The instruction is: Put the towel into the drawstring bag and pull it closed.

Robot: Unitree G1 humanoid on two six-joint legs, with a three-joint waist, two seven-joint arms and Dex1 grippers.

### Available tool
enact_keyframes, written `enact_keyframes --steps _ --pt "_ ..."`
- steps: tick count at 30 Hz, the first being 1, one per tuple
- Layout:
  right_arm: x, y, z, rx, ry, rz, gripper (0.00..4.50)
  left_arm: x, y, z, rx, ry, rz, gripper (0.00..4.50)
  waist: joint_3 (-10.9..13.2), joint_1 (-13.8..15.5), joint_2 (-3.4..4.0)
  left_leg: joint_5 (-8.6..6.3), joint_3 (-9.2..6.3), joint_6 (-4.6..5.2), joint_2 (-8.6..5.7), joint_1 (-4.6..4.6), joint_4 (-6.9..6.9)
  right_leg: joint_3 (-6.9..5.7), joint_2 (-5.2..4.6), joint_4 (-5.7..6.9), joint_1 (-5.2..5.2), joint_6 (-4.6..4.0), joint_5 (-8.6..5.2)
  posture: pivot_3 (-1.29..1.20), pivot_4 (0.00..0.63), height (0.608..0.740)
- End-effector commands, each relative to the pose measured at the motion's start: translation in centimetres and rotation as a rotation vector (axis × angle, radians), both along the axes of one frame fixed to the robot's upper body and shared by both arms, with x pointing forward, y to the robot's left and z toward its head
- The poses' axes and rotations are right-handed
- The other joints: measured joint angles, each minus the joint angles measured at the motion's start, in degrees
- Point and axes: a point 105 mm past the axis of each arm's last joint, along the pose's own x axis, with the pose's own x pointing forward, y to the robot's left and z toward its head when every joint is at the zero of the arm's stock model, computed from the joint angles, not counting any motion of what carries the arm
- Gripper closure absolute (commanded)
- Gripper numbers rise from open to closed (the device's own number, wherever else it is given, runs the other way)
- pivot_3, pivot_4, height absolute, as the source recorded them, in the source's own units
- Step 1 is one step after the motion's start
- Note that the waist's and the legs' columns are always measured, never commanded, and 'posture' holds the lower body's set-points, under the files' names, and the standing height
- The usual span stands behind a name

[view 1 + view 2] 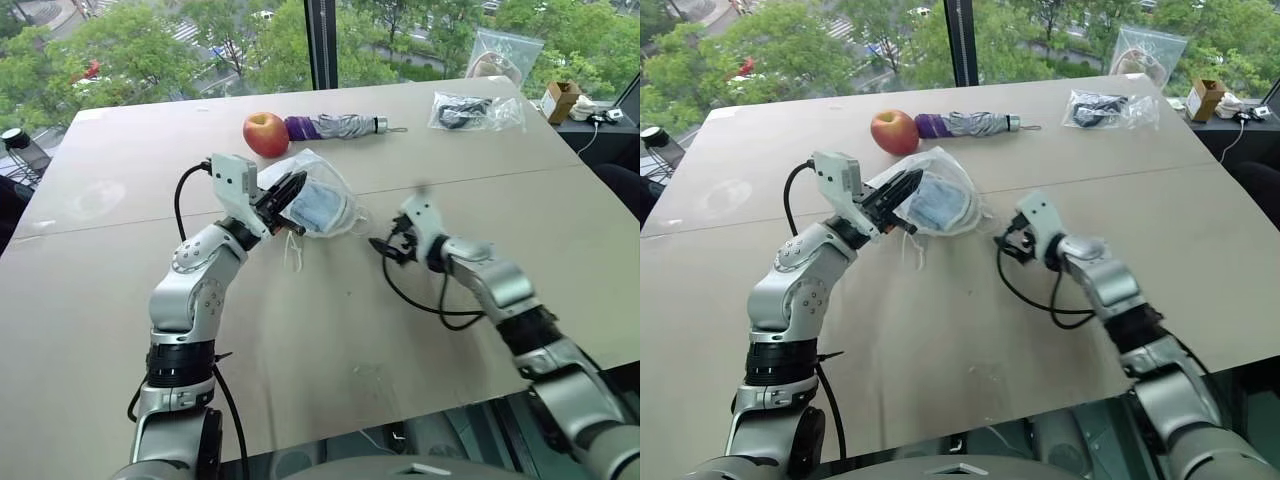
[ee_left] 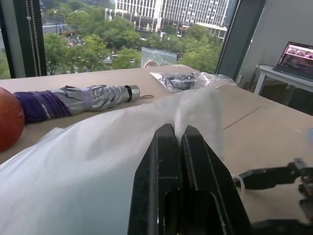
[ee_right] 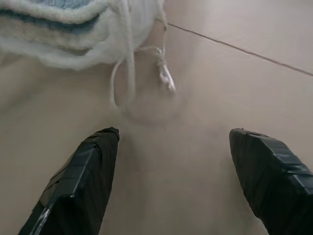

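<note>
I see the left gripper with fingers pinched tight on the drawstring bag, holding its edge up off the worktop. The towel sits inside the bag. Right gripper hovers just beside the bag's cord loops, fingers spread wide, holding nothing.
</note>
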Motion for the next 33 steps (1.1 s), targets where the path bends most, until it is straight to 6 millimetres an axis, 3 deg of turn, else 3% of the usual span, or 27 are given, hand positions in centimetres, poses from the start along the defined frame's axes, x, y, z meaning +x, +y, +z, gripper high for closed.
enact_keyframes --steps 1,3,8,13,17,19,22,25,29,33 --pt "2.0 0.2 2.6 0.096 -0.082 -0.073 1.19 -0.3 0.1 1.5 -0.004 -0.064 0.007 4.5 0.0 -0.01 0.0 0.0 0.01 0.0 0.0 -0.02 0.0 0.0 -0.01 -0.01 0.0 0.0 0.0 0.0 0.15 0.74" --pt "2.5 0.1 2.6 0.096 -0.106 -0.109 1.89 -0.3 0.2 1.5 -0.003 -0.066 0.014 4.5 0.0 0.26 -0.01 0.0 0.04 0.0 -0.01 -0.05 0.0 0.0 -0.05 -0.05 0.0 0.0 0.0 0.0 0.15 0.74" --pt "3.2 -1.1 3.2 0.111 -0.161 -0.187 4.38 -0.4 0.5 1.5 -0.01 -0.066 0.028 4.5 0.0 0.83 0.0 0.0 0.14 -0.01 -0.05 -0.13 0.0 0.05 -0.13 -0.17 -0.01 0.01 0.0 0.0 0.15 0.74" --pt "3.9 -3.2 5.8 0.145 -0.282 -0.286 4.45 -0.2 0.4 0.9 -0.004 -0.048 0.031 4.5 0.0 0.87 0.0 0.0 0.1 -0.01 -0.05 -0.1 -0.01 0.02 -0.12 -0.12 -0.01 0.01 0.0 0.0 0.15 0.74" --pt "3.9 -3.6 7.3 0.146 -0.325 -0.302 4.5 -0.6 1.2 1.4 0.021 -0.08 0.042 2.34 0.0 0.79 0.0 0.0 0.09 0.0 -0.04 -0.06 -0.01 0.03 -0.11 -0.06 -0.01 0.01 0.0 0.0 0.15 0.74" --pt "3.7 -3.2 7.8 0.153 -0.332 -0.289 4.5 -1.4 2.5 2.2 -0.01 -0.098 0.04 1.76 0.0 0.56 0.0 0.0 0.1 0.0 -0.04 -0.05 -0.01 0.05 -0.1 -0.04 -0.01 0.01 0.0 0.0 0.15 0.74" --pt "3.5 -2.5 8.5 0.167 -0.342 -0.272 4.5 -3.1 4.8 2.3 -0.05 -0.067 0.036 1.76 0.01 -0.48 0.01 0.0 0.11 0.0 0.03 -0.05 -0.07 0.07 -0.07 -0.03 -0.07 0.01 0.0 0.0 0.15 0.74" --pt "3.3 -1.9 9.3 0.189 -0.348 -0.259 4.5 -4.5 5.8 -0.4 0.099 0.029 0.029 1.76 0.01 -0.58 0.02 0.0 0.11 0.0 0.06 -0.04 -0.15 0.06 -0.04 -0.03 -0.12 0.01 -0.01 0.0 0.15 0.74" --pt "3.3 -1.0 9.8 0.2 -0.351 -0.241 4.5 -6.7 3.3 -5.5 0.326 0.153 -0.12 1.76 0.05 -0.19 0.08 0.0 0.19 -0.01 0.04 -0.03 -0.19 0.12 -0.09 -0.03 -0.14 0.0 -0.02 0.0 0.15 0.74" --pt "3.2 -0.1 9.9 0.206 -0.348 -0.22 4.5 -6.5 -0.3 -7.6 0.348 0.143 -0.208 1.76 0.05 0.37 0.07 0.0 0.21 -0.02 -0.06 -0.08 -0.1 0.16 -0.18 -0.04 -0.13 -0.14 -0.09 0.0 0.15 0.74"
